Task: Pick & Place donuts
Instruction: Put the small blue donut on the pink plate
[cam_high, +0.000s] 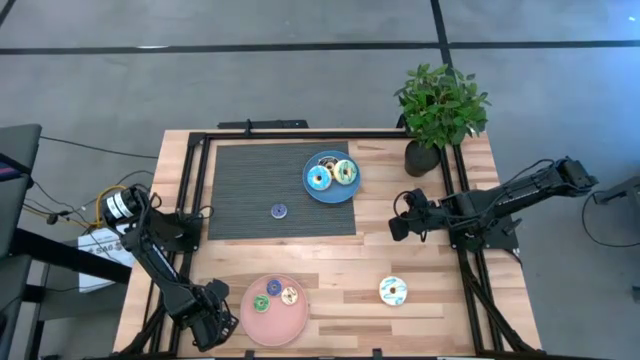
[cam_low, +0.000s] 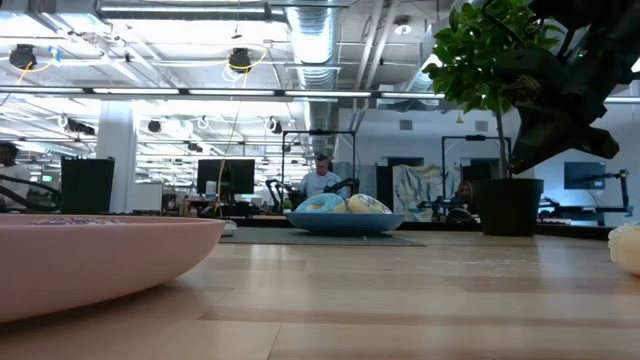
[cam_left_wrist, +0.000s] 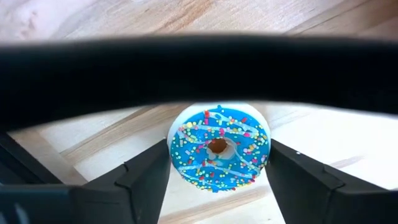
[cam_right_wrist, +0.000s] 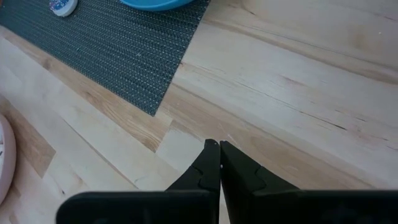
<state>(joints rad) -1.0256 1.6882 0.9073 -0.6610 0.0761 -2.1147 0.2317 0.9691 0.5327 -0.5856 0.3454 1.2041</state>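
My left gripper (cam_left_wrist: 219, 163) sits at the table's near left (cam_high: 212, 318), beside the pink plate (cam_high: 250, 318), closing on a cyan sprinkled donut (cam_left_wrist: 211, 134). My right gripper (cam_right_wrist: 219, 144) is shut and holds nothing, hovering right of the mat (cam_high: 396, 227). The blue plate (cam_high: 330, 194) holds a cyan donut (cam_high: 319, 179) and a cream speckled donut (cam_high: 345, 172). On the pink plate lie small green (cam_high: 261, 303), blue (cam_high: 274, 287) and tan (cam_high: 289, 296) donuts. A small purple donut (cam_high: 279, 210) rests on the mat. Another cream donut (cam_high: 393, 291) lies on bare wood. My left gripper is closing to pinch the cyan donut by its outer rim (cam_left_wrist: 177, 155), one finger (cam_left_wrist: 146, 177) on each opposite side of the ring. The frosted face is turned toward the wrist camera. I cannot tell whether the donut is lifted or lies on the table.
A potted plant (cam_high: 440, 115) stands at the far right corner. The dark ribbed mat (cam_high: 250, 185) covers the far middle. Dark frame rails (cam_high: 195, 180) run along both sides. Bare wood lies between the pink plate and the cream donut.
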